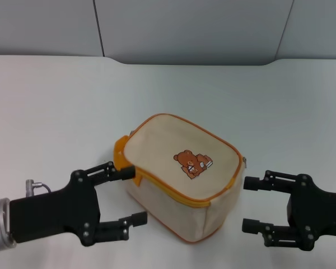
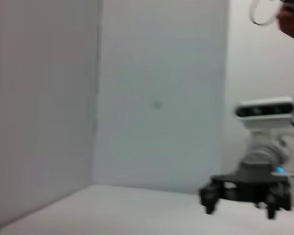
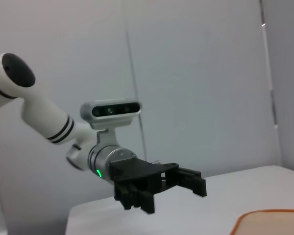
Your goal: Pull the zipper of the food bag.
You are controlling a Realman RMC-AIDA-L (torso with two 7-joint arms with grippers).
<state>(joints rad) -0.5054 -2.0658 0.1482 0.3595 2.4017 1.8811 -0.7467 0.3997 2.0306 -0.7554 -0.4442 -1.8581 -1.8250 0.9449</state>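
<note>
We've got the bag (image 1: 182, 176) sitting between our left gripper (image 1: 130, 196) and right gripper (image 1: 252, 205), both spread wide, neither gripping it.

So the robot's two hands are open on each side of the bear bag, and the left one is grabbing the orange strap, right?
Not quite. The head view shows the left gripper open beside the food bag, grabbing nothing; its upper finger only reaches near the orange strap. The right gripper is open on the other side.

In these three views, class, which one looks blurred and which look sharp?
Left wrist view: smeared; the right pincer has soft edges. Head view: sharp; the bear print on the food bag reads clearly. Right wrist view: fairly sharp on the left pincer.
</note>
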